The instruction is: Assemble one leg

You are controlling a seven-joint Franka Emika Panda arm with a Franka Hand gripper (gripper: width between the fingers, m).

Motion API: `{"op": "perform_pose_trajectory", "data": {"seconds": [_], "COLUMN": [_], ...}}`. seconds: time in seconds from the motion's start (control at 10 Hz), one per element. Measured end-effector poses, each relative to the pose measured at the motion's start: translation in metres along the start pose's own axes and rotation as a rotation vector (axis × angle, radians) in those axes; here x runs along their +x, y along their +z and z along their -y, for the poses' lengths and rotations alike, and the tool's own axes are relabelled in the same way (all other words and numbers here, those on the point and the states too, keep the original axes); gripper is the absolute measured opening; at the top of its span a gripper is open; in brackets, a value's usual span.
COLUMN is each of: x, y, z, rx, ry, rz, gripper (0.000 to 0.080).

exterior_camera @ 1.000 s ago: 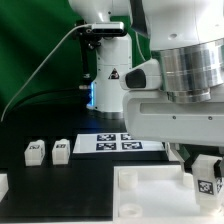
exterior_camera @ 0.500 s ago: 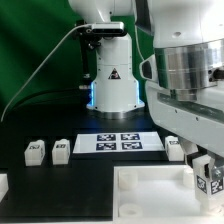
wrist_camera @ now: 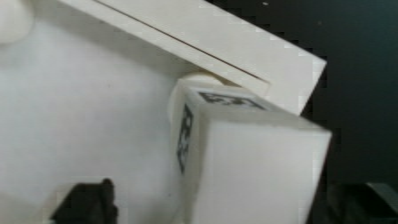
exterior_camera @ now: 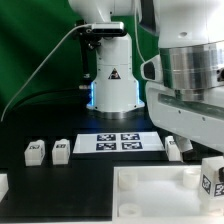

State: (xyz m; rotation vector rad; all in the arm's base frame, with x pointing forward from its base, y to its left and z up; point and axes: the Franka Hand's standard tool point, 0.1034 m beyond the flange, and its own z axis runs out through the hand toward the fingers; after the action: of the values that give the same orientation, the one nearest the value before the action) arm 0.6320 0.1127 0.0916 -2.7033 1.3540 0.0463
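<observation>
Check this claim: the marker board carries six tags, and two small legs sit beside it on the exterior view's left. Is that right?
No. The exterior view shows four tags on the marker board, not six. The two legs do sit beside it on the exterior view's left.

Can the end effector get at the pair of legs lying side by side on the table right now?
Probably yes: nothing covers those two legs, and the end effector is open.
</observation>
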Motion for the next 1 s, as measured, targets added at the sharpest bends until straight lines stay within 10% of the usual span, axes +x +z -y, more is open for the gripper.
{"op": "perform_pose_trajectory", "data": {"seconds": [0.8,1.0], "x": [0.006,0.005], "y": [0.004,0.005], "z": [0.001,0.002], "rx": [-0.057,-0.058], "ry": [-0.988,-0.967], "rz": [-0.005,-0.004], "gripper": [0.0649,0.0397]}}
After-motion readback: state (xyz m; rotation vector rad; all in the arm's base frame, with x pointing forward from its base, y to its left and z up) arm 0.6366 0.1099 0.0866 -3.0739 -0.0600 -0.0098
